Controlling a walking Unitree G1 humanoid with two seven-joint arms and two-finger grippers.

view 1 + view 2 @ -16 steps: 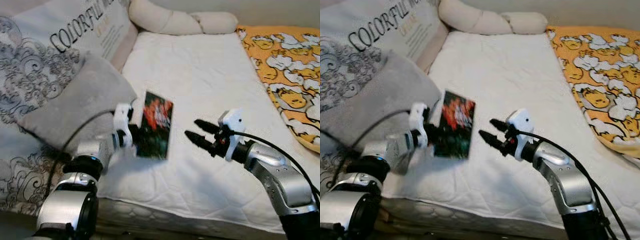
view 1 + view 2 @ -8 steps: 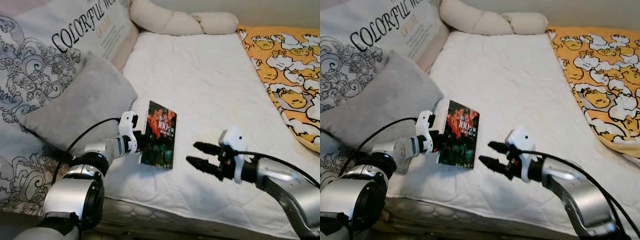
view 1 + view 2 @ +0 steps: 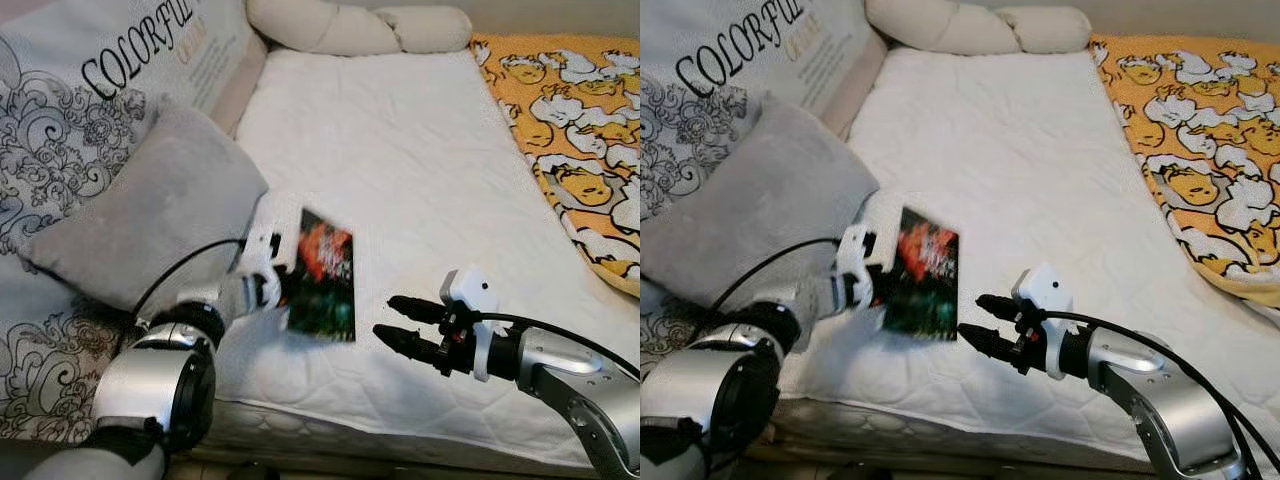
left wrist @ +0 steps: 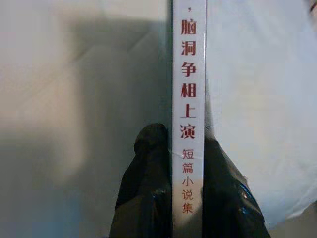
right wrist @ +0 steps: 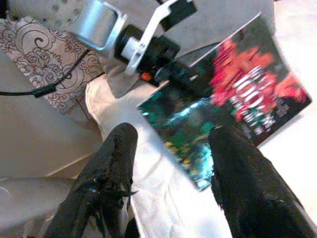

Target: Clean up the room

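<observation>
— Where was the book (image 3: 322,277) at that moment, and what had hold of it?

— I had it in my left gripper (image 3: 272,288), pinched by the spine edge. In my left wrist view the white spine with red characters ran straight up between my two black fingers (image 4: 148,188), which were closed on it from either side. It hung above the near part of the white mattress (image 3: 400,170), cover facing up and towards my head camera, just beside the grey pillow (image 3: 150,210). It looked blurred, and I could not tell whether its lower edge touched the sheet.

— Why by the spine?

— My guess is that the spine is the stiff part, so a thin paperback stays flat there instead of flopping open.

— And your right gripper (image 3: 402,324)?

— Spread open and empty, fingers pointing at the book's free edge, near it but not touching. From that wrist I saw the red and green cover (image 5: 233,104) ahead of my two fingers (image 5: 109,163), with only its green end in the gap between them. I judged it was placed to take the book or steady it.

— What else lay on the bed?

— A long cream bolster (image 3: 340,25) at the far end, a printed cushion (image 3: 90,90) behind the grey pillow, and an orange duck-pattern blanket (image 3: 575,130) well off to my right.

— So how far along was the tidying?

— Early, I would say: the book was lifted but not yet put anywhere proper.
</observation>
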